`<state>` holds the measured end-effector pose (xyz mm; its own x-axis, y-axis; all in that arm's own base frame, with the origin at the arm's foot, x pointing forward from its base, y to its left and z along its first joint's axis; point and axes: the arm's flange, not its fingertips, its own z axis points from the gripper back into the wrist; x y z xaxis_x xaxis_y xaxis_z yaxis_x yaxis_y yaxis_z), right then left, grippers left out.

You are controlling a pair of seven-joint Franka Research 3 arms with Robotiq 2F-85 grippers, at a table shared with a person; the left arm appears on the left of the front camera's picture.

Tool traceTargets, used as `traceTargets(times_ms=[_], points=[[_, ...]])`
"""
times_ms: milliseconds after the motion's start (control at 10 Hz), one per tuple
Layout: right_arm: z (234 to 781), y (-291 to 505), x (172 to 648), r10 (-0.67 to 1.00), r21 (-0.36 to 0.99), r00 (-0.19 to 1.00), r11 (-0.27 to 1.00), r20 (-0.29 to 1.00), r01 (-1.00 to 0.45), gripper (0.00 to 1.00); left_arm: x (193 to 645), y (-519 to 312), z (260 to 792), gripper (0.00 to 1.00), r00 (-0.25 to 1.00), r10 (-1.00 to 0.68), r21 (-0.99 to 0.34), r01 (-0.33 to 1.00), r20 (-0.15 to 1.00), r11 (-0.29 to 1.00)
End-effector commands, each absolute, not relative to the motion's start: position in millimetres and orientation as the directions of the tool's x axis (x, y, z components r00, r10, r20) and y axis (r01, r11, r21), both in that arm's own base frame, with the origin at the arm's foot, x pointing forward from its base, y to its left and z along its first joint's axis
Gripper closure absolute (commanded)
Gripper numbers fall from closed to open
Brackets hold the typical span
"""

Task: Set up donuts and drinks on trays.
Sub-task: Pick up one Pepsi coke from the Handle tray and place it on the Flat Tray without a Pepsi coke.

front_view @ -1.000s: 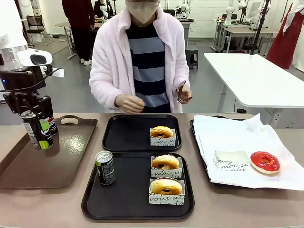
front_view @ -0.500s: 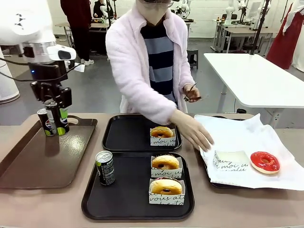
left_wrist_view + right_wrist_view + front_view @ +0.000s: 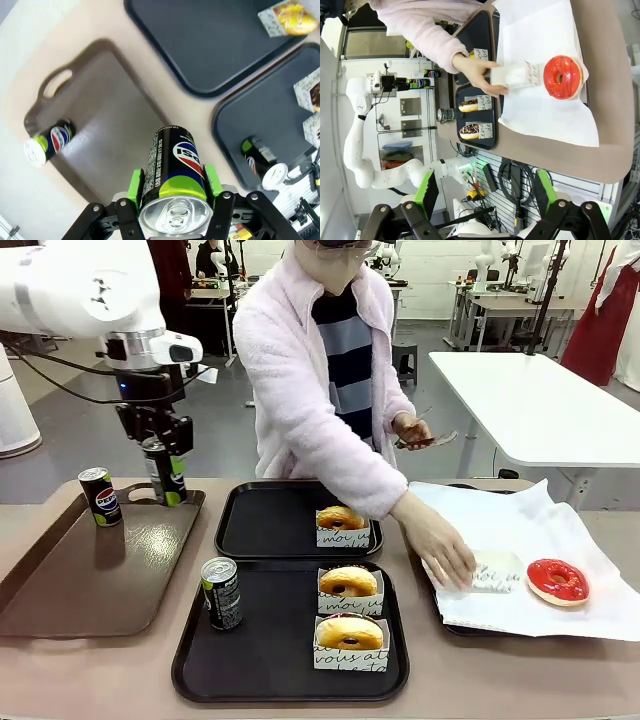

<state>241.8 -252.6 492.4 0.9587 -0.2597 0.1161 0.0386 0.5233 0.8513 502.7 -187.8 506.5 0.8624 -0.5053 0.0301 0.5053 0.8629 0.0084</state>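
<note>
My left gripper point(image 3: 166, 478) is shut on a black Pepsi can point(image 3: 170, 480), held upright in the air above the far right corner of the brown tray point(image 3: 60, 590). In the left wrist view the can point(image 3: 173, 165) sits between the green pads point(image 3: 134, 184). Another can point(image 3: 221, 592) stands on the near black tray point(image 3: 270, 655) beside two chocolate-topped donuts point(image 3: 348, 581) in paper holders. The far black tray point(image 3: 265, 525) holds one donut point(image 3: 341, 517). My right gripper point(image 3: 487, 200) stands open and holds nothing.
A third can point(image 3: 100, 496) stands on the brown tray. A red donut point(image 3: 558, 580) lies on white paper point(image 3: 500, 520) at the right. The person's hand point(image 3: 445, 550) rests on an empty paper holder point(image 3: 497, 572) there. The other hand holds tongs point(image 3: 428, 438).
My left arm has carried its can to the right and farther back across the brown tray. The person has leaned in and reached a hand down to the paper holder on the white paper.
</note>
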Motion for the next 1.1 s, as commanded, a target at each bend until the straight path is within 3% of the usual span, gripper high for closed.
traceTargets(times_ms=[0,200,300,400,500,1000], points=[[492.9,-253.9,243.7,-0.260,0.862,0.957,0.506,0.129,0.021,0.00,501.4,-194.1,505.8,0.42,0.839,-0.534,-0.035,0.539,0.104,0.841],[492.9,-253.9,243.7,-0.260,0.862,0.957,0.506,0.129,0.021,0.00,454.0,-161.3,517.3,0.42,0.807,-0.578,-0.137,0.590,0.120,0.796],[492.9,-253.9,243.7,-0.260,0.862,0.957,0.506,0.129,0.021,0.00,407.7,-125.0,526.3,0.42,0.779,-0.612,-0.148,0.627,0.140,0.765],[492.9,-253.9,243.7,-0.260,0.862,0.957,0.506,0.129,0.021,0.00,359.9,-85.7,529.8,0.42,0.707,-0.686,-0.294,0.701,0.172,0.649],[492.9,-253.9,243.7,-0.260,0.862,0.957,0.506,0.129,0.021,0.00,340.2,-71.4,521.8,0.42,0.711,-0.678,-0.297,0.699,0.187,0.651],[492.9,-253.9,243.7,-0.260,0.862,0.957,0.506,0.129,0.021,0.00,344.0,-68.3,516.8,0.42,0.739,-0.644,-0.230,0.673,0.196,0.703]])
